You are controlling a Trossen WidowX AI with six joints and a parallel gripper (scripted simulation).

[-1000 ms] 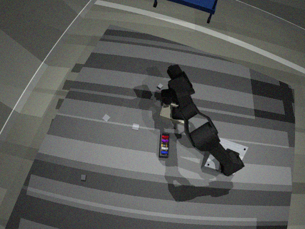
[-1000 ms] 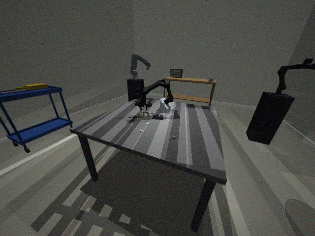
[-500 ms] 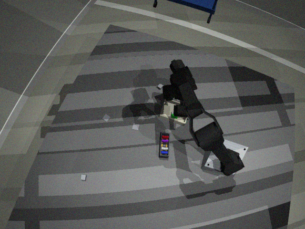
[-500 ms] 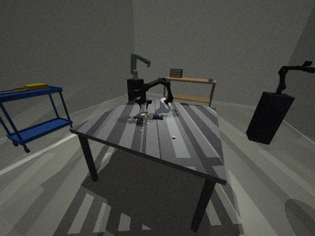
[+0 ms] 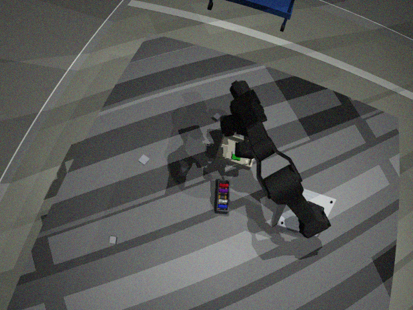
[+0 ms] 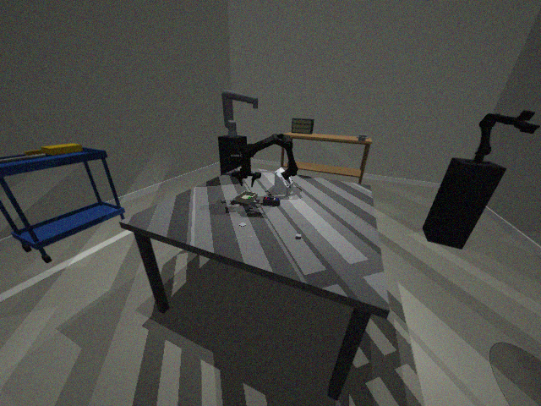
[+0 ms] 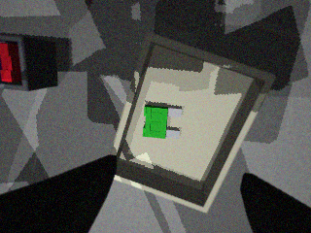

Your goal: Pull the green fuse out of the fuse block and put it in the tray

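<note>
The green fuse (image 5: 235,157) (image 6: 248,197) (image 7: 155,122) lies on its side on the floor of the pale tray (image 5: 228,146) (image 7: 209,112), near one side wall, with its two metal prongs showing in the wrist view. My gripper (image 6: 248,182) (image 7: 177,171) is open and empty above the tray, its fingers wide apart and clear of the fuse. In the top view the arm hides the fingertips and part of the tray. The dark fuse block (image 5: 217,196) (image 6: 271,202) (image 7: 41,63) stands apart beside the tray, with red, purple, white and blue fuses in it.
Small pale squares (image 5: 143,159) (image 5: 113,239) (image 5: 217,116) lie on the table. A white plate (image 5: 325,201) with dark holes is by the arm's base. A blue cart (image 5: 263,5) (image 6: 72,222) stands beyond the table. Strong striped shadows cross the table.
</note>
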